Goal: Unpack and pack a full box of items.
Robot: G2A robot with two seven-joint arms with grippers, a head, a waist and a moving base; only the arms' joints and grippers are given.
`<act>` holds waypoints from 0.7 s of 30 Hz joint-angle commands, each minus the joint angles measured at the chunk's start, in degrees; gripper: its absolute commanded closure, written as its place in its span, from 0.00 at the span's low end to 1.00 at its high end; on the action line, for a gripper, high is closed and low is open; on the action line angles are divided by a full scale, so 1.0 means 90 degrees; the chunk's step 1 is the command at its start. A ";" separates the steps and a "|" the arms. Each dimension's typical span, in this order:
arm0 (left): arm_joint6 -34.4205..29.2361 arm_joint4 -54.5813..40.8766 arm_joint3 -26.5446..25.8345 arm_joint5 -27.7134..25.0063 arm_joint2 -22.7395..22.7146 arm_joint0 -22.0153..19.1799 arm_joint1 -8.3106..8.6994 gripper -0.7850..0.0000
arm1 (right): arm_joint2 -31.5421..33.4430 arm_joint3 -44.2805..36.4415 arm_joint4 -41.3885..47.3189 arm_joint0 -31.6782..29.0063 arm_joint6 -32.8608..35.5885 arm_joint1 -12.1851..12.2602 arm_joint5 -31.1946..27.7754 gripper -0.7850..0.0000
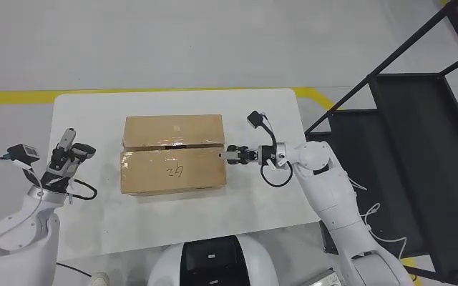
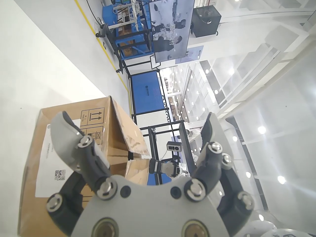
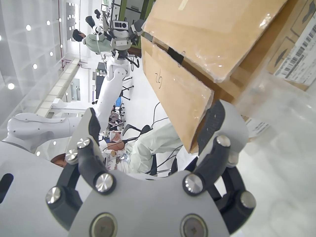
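A brown rectangular cardboard box [image 1: 173, 154] [image 2: 108, 114] [image 3: 249, 57] is seen standing in the middle of the white rectangular table [image 1: 257, 114] [image 2: 24, 50] [image 3: 284, 173]. Its two top flaps are folded down, with a narrow gap left between them. The far flap [image 1: 173, 131] [image 3: 209, 20] lies flat, while the near flap [image 1: 173, 171] [image 3: 172, 82], marked by hand in dark ink, is raised a little at its right end. White printed labels [image 2: 49, 159] [image 3: 296, 60] are stuck to both end walls of the box.

The right gripper [image 1: 230, 154] [image 3: 153, 114] is held at the box's right end, level with the gap between the flaps. Its fingers are spread wide and nothing is clamped. The corner of the near flap lies between them, just beside one finger [image 3: 217, 119]. Whether that finger touches the cardboard cannot be told.

The left gripper [image 1: 75, 143] [image 2: 137, 119] is held over the table's left edge, well apart from the box, with its fingers likewise spread and nothing between them.

A yellow line [image 1: 215, 90] is marked on the floor past the table's far edge, and a dark metal frame [image 1: 401, 143] stands to the right.
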 commanded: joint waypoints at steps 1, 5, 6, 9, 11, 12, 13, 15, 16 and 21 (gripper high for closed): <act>0.0048 0.0040 -0.0004 -0.0006 0.0023 -0.0003 -0.0008 0.00 | -0.0110 0.0062 -0.0099 0.0075 -0.0094 0.0000 0.0021 0.00; 0.0126 0.0133 -0.0025 -0.0008 0.0025 0.0010 -0.0017 0.00 | -0.0251 0.0125 -0.0179 0.0162 -0.0252 0.0008 -0.0022 0.00; 0.0138 0.0143 -0.0037 -0.0005 0.0024 0.0014 -0.0020 0.00 | -0.0254 0.0134 -0.0170 0.0172 -0.0304 0.0013 -0.0044 0.00; 0.0170 0.0156 -0.0082 -0.0010 0.0000 0.0039 -0.0025 0.00 | -0.0203 0.0123 -0.0178 0.0158 -0.0369 0.0049 -0.0106 0.00; 0.0173 0.0158 -0.0108 -0.0003 -0.0007 0.0056 -0.0029 0.00 | -0.0179 0.0093 -0.0148 0.0132 -0.0347 0.0074 -0.0116 0.00; 0.0169 0.0168 -0.0122 0.0004 0.0000 0.0059 -0.0031 0.00 | -0.0187 0.0079 -0.0133 0.0123 -0.0311 0.0084 -0.0122 0.00; 0.0176 0.0189 -0.0132 0.0011 0.0007 0.0057 -0.0033 0.00 | -0.0211 0.0070 -0.0096 0.0117 -0.0254 0.0092 -0.0136 0.00; 0.0178 0.0203 -0.0147 0.0020 0.0034 0.0052 -0.0039 0.00 | -0.0297 0.0044 0.0093 0.0110 -0.0123 0.0095 -0.0202 0.00; 0.0180 0.0212 -0.0151 0.0022 0.0044 0.0050 -0.0042 0.00 | -0.0342 0.0027 0.0246 0.0110 -0.0044 0.0093 -0.0265 0.00; 0.0194 0.0258 -0.0156 0.0024 0.0032 0.0050 -0.0049 0.00 | -0.0425 -0.0153 0.0992 0.0071 0.0531 0.0128 -0.0598 0.00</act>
